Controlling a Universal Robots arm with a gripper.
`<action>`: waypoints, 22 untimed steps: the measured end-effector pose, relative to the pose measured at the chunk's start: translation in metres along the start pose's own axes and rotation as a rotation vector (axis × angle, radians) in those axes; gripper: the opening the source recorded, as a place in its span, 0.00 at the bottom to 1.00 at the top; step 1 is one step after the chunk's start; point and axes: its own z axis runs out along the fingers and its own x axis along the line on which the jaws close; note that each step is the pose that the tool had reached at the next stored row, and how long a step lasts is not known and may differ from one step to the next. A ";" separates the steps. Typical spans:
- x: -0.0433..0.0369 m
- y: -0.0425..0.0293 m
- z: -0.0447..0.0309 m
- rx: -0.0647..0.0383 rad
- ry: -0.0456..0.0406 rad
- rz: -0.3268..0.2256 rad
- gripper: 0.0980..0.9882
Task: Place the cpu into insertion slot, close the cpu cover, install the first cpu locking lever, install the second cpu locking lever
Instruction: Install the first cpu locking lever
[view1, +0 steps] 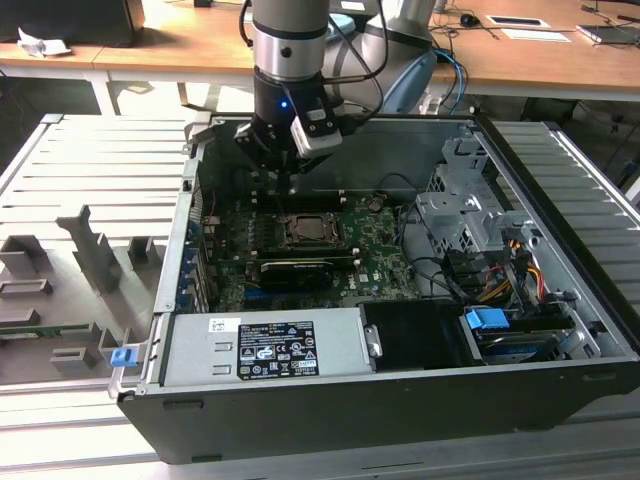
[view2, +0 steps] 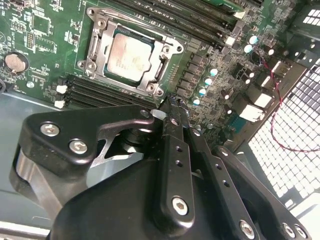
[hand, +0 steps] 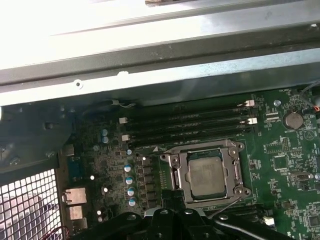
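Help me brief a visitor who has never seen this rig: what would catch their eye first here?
The pale silver-grey square cpu sits in the socket on the green motherboard, framed by the thin grey metal cpu cover lying flat around it. The black gripper hangs just beside the socket, fingers together, holding nothing.

Even indoor light fills the exterior view, while in the first wrist view the case wall (hand: 100, 30) glares white, the board (hand: 280, 150) below sits dimmer, and in the second wrist view the near black gripper (view2: 172, 102) looms slightly soft.
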 end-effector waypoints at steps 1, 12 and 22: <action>0.0004 -0.0001 0.0002 0.000 -0.0009 0.000 0.01; 0.0008 -0.0002 0.0016 -0.001 -0.0169 -0.102 0.01; 0.0085 -0.0015 0.0068 -0.001 -0.0244 -0.129 0.01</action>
